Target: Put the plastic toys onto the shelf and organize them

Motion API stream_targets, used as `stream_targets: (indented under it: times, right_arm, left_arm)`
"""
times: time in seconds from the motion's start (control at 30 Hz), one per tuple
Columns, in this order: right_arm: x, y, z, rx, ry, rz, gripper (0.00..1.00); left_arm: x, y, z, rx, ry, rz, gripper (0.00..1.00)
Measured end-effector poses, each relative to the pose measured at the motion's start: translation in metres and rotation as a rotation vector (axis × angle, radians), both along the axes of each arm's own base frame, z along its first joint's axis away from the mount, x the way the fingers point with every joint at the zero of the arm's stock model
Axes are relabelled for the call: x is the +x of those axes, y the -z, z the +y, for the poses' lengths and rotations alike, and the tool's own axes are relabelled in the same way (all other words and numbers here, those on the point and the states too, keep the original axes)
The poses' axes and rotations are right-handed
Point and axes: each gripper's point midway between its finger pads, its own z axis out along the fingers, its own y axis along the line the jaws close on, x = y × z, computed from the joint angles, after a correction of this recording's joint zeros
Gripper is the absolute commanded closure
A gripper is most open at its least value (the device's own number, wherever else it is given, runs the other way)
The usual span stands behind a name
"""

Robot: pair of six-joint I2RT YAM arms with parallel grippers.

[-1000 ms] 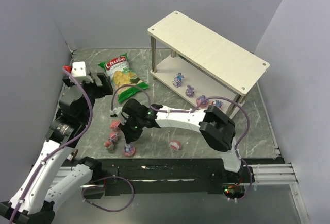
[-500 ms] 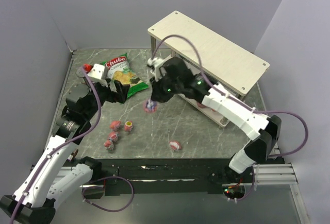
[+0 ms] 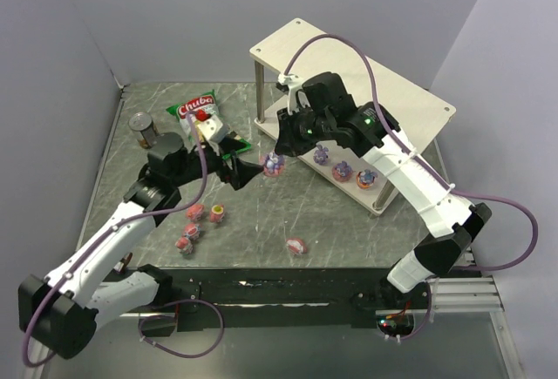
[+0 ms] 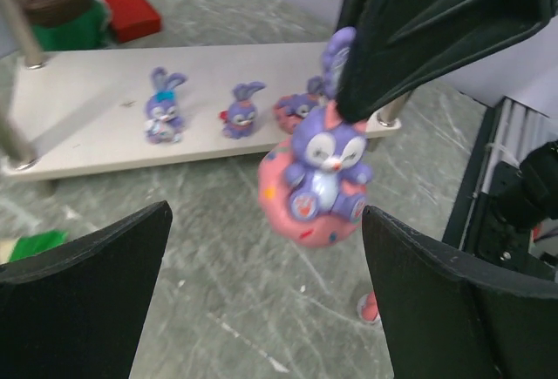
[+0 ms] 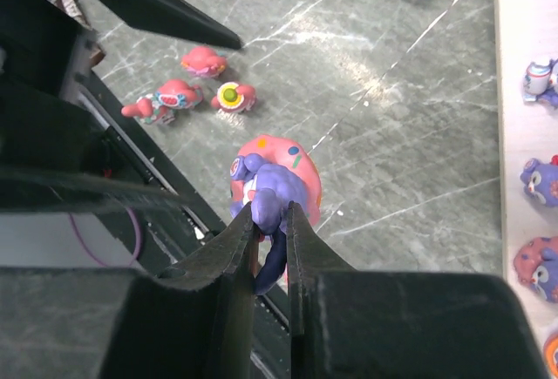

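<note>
My right gripper [image 5: 270, 213] is shut on the ears of a purple bunny toy on a pink ring [image 5: 279, 179], hanging it above the table in front of the shelf [image 3: 349, 83]. In the top view this toy [image 3: 274, 166] is just left of the shelf's lower board [image 3: 301, 139]. My left gripper [image 4: 266, 222] is open and faces the toy [image 4: 318, 183], which hangs just ahead of its fingers. Four bunny toys [image 3: 342, 170] stand on the lower board. Several pink-red toys [image 3: 194, 213] lie on the table, one apart [image 3: 296, 245].
A green chip bag [image 3: 202, 118] lies at the back left, with a dark can [image 3: 141, 128] left of it. The shelf's metal posts [image 3: 260, 91] stand close behind my right gripper. Both arms meet over the middle of the table.
My right arm lifted the bunny toy off the table and carried it right to the shelf's front. My left arm swung right and reached in towards the toy, still open.
</note>
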Motion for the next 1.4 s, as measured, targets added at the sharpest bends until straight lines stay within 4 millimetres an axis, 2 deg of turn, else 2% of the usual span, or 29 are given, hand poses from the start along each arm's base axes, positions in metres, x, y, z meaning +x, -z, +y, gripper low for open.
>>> stream_targets:
  times: [0.13, 0.3, 0.43, 0.47, 0.53, 0.57, 0.63, 0.73, 0.77, 0.8, 0.83, 0.87, 0.9, 0.93, 1.0, 1.03, 1.1, 1.13, 1.23, 1.4]
  right_arm:
    - [-0.002, 0.002, -0.003, -0.001, -0.002, 0.022, 1.00]
    - [-0.005, 0.002, -0.002, 0.004, -0.014, 0.034, 1.00]
    - [-0.005, 0.002, -0.002, 0.001, -0.018, 0.037, 1.00]
    - [-0.004, 0.001, -0.003, 0.002, -0.016, 0.035, 1.00]
    - [-0.003, 0.000, -0.002, 0.006, -0.016, 0.032, 1.00]
    - [-0.002, -0.001, -0.002, 0.005, -0.015, 0.027, 1.00]
    - [-0.001, -0.001, -0.003, 0.003, -0.011, 0.023, 1.00]
    - [0.002, -0.002, -0.004, 0.002, -0.002, 0.018, 1.00]
    - [0.004, -0.002, -0.003, 0.003, 0.003, 0.011, 1.00]
    - [0.006, -0.002, -0.004, 0.003, 0.006, 0.010, 1.00]
    - [0.007, -0.001, -0.003, 0.002, 0.008, 0.009, 1.00]
    - [0.008, 0.000, -0.003, -0.001, 0.011, 0.009, 0.98]
    - [0.009, 0.001, -0.003, -0.005, 0.013, 0.008, 0.93]
    - [0.010, 0.002, -0.003, -0.008, 0.017, 0.007, 0.81]
    - [0.012, 0.003, -0.005, -0.015, 0.028, 0.006, 0.66]
    - [0.012, 0.003, -0.005, -0.016, 0.034, 0.005, 0.53]
    - [0.016, 0.002, -0.006, -0.017, 0.060, -0.001, 0.44]
    - [0.019, 0.001, -0.008, -0.019, 0.077, -0.010, 0.36]
    - [0.028, -0.001, -0.014, -0.021, 0.133, -0.027, 0.30]
    - [0.038, -0.008, -0.029, -0.021, 0.218, -0.058, 0.27]
  left_arm:
    - [0.001, 0.000, -0.028, 0.016, 0.072, -0.001, 0.04]
    - [0.005, -0.003, -0.044, 0.015, 0.105, -0.018, 0.01]
    - [0.014, -0.005, -0.054, 0.026, 0.116, -0.026, 0.12]
    - [0.015, -0.005, -0.057, 0.030, 0.120, -0.028, 0.19]
    - [0.017, -0.004, -0.061, 0.035, 0.127, -0.028, 0.25]
    - [0.017, -0.004, -0.063, 0.039, 0.133, -0.029, 0.31]
    - [0.016, -0.004, -0.066, 0.045, 0.146, -0.036, 0.38]
    - [0.013, -0.005, -0.070, 0.053, 0.169, -0.036, 0.62]
    - [0.012, -0.005, -0.071, 0.053, 0.179, -0.037, 0.75]
    - [0.011, -0.005, -0.072, 0.057, 0.181, -0.041, 0.81]
    - [0.011, -0.004, -0.072, 0.063, 0.185, -0.049, 0.94]
    - [0.012, -0.004, -0.072, 0.066, 0.183, -0.048, 0.99]
    - [0.012, -0.003, -0.072, 0.071, 0.184, -0.050, 0.99]
    - [0.013, -0.001, -0.072, 0.076, 0.183, -0.053, 0.99]
    - [0.016, 0.000, -0.073, 0.081, 0.179, -0.057, 0.99]
    - [0.018, 0.001, -0.073, 0.082, 0.175, -0.058, 0.99]
    - [0.022, 0.003, -0.073, 0.089, 0.157, -0.060, 0.99]
    - [0.025, 0.007, -0.072, 0.097, 0.146, -0.053, 0.99]
    - [0.038, 0.019, -0.071, 0.117, 0.099, -0.035, 0.99]
    - [0.065, 0.042, -0.069, 0.131, 0.017, -0.007, 0.99]
